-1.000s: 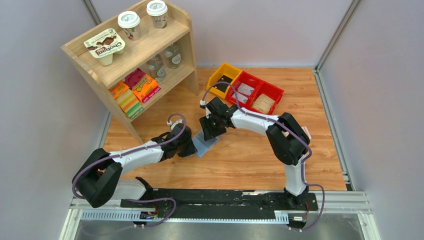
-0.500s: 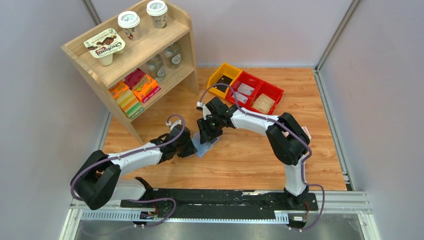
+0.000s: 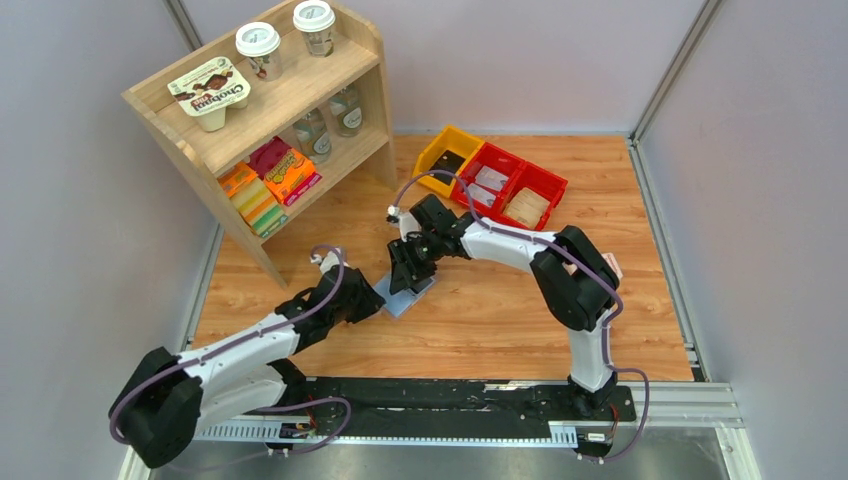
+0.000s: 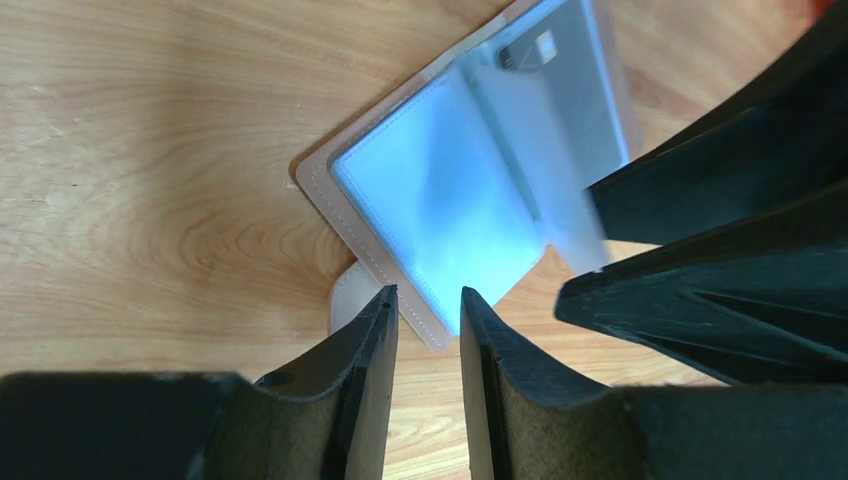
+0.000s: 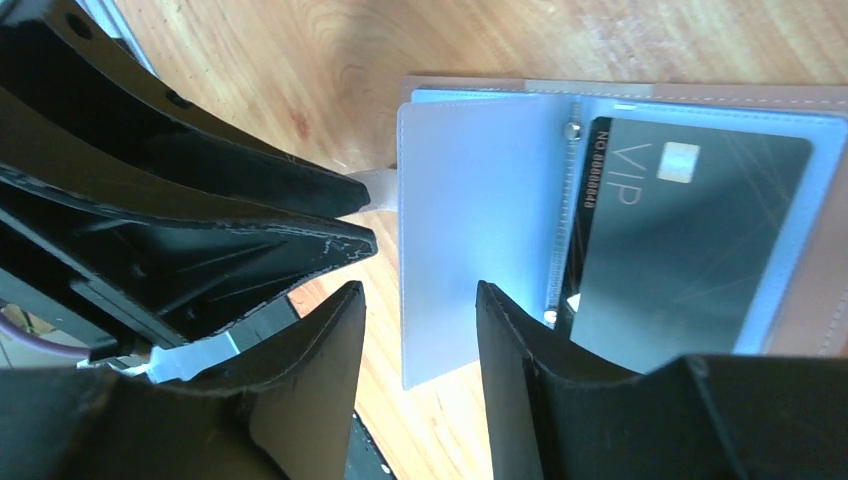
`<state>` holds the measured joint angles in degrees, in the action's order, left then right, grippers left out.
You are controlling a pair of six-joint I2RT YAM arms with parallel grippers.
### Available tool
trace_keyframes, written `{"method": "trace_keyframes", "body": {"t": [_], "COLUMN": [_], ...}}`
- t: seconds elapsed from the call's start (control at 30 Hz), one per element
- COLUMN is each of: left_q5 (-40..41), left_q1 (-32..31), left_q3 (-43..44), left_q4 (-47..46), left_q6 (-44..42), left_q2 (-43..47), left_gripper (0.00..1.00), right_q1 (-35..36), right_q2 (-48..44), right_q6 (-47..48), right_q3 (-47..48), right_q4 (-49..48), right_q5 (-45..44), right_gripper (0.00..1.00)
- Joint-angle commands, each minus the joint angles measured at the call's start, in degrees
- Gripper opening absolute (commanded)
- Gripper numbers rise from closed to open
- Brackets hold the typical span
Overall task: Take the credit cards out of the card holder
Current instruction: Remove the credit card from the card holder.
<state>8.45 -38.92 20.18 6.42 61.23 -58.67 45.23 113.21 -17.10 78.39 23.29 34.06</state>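
The card holder (image 3: 405, 298) lies open on the wooden table, with blue translucent sleeves inside a pale stitched cover (image 4: 440, 200). A black credit card marked VIP (image 5: 680, 230) sits in its right sleeve, and a corner of it shows in the left wrist view (image 4: 525, 50). One blue leaf (image 5: 470, 230) stands up from the spine. My right gripper (image 5: 420, 300) is open, its jaws on either side of that leaf's near edge. My left gripper (image 4: 428, 310) is open and empty at the holder's near corner, beside its small tab (image 4: 350, 295). No other cards show in the holder.
A wooden shelf (image 3: 280, 110) with cups, jars and boxes stands at the back left. A yellow bin (image 3: 447, 150) and red bins (image 3: 515, 185) holding flat items stand at the back centre. Both grippers crowd the holder, with fingers close together.
My left arm has swung its elbow out toward the near left, its gripper still at the holder's near corner. My right gripper has shifted slightly left and nearer over the holder.
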Motion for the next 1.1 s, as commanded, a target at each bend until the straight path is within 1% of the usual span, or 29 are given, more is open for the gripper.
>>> {"method": "trace_keyframes", "body": {"t": [0.0,0.1,0.23,0.4,0.6,0.7,0.77,0.87,0.93,1.07], "left_q5": [4.6,5.9,6.8,6.4,4.1,3.0,2.6,2.6,2.5,1.0], "left_q1": [0.2,0.2,0.2,0.2,0.2,0.2,0.2,0.2,0.2,0.4], "left_q3": [-2.1,-3.2,-3.6,-2.3,-0.1,1.4,2.7,4.0,4.7,6.2], "left_q4": [-1.0,0.3,1.5,1.8,-1.6,-4.2,-4.8,-6.1,-8.6,-12.1], "left_q6": [2.2,2.8,3.0,2.8,3.6,4.0,4.1,4.8,5.1,6.4], "left_q2": [7.9,13.6,18.8,20.3,16.7,13.2,11.1,7.4,4.9,-0.7], "left_gripper": [0.38,0.39,0.40,0.42,0.43,0.43,0.43,0.43,0.43,0.44], "right_q1": [1.3,2.1,2.2,2.2,2.1,1.8,1.3,-0.3,-1.5,-3.9], "right_q2": [0.1,1.0,4.7,7.7,2.4,-1.7,-4.0,-6.5,-7.2,-6.0], "right_q6": [-0.8,-1.3,-2.1,-2.8,-1.7,-1.1,-0.7,-0.6,-0.6,-0.7], "right_q3": [-0.1,0.3,2.1,3.9,2.9,1.7,0.9,-0.4,-1.2,-1.3], "right_q4": [-2.6,-3.1,-0.8,1.7,1.6,1.4,1.4,1.1,0.8,1.0], "right_q5": [3.8,5.0,3.8,2.3,-3.5,-9.6,-15.6,-20.1,-21.6,-21.5], "right_gripper": [0.47,0.49,0.50,0.51,0.49,0.45,0.42,0.40,0.40,0.40]}}
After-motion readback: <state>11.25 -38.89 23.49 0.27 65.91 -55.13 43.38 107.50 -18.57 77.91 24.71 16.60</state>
